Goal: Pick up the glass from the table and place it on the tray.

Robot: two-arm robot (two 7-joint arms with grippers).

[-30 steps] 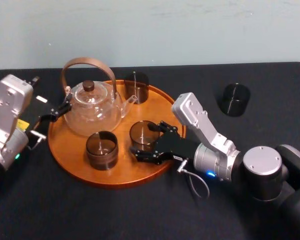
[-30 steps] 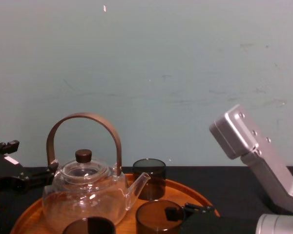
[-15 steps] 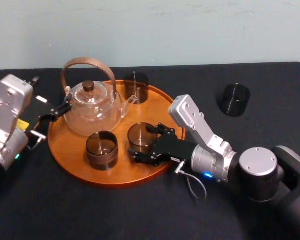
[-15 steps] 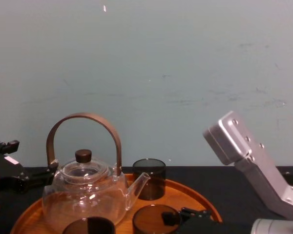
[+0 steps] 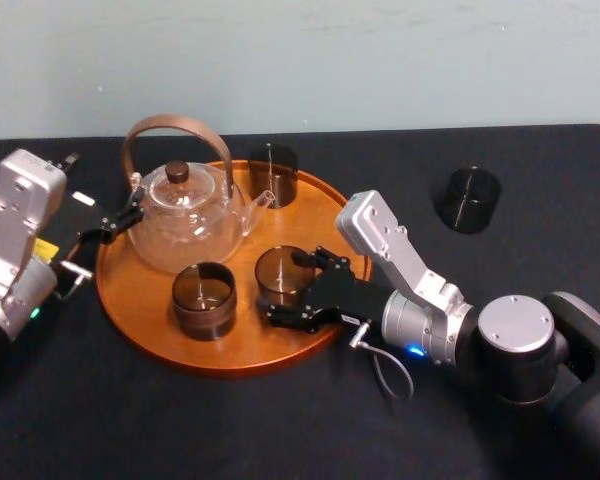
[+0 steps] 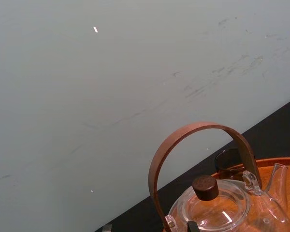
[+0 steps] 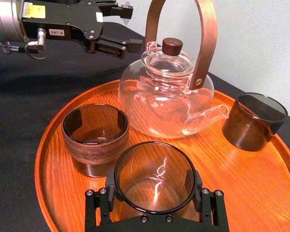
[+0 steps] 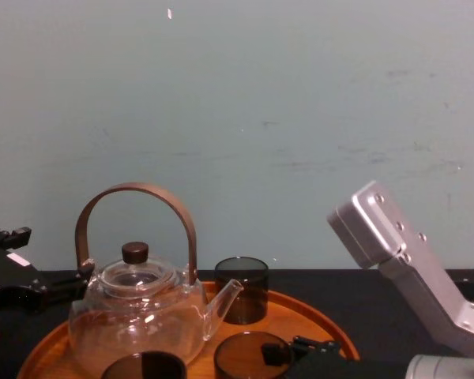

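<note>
We are seeing the right gripper (image 7: 153,189) reaching over the right rim of the round orange-brown wooden tray (image 5: 140,318), fingers (image 7: 208,208) pinching the smoky brown cylindrical glass (image 7: 153,169) inside it. The glass's base is hiding behind the gripper, probably resting on the tray. The left gripper (image 5: 108,226) is hovering, fingers spread, at the tray's left rim beside the clear glass teapot (image 5: 185,218). A wood-banded glass (image 5: 203,298) is sharing the tray; a black cup (image 5: 471,198) is sitting right of it on the matte black table (image 5: 180,430).
</note>
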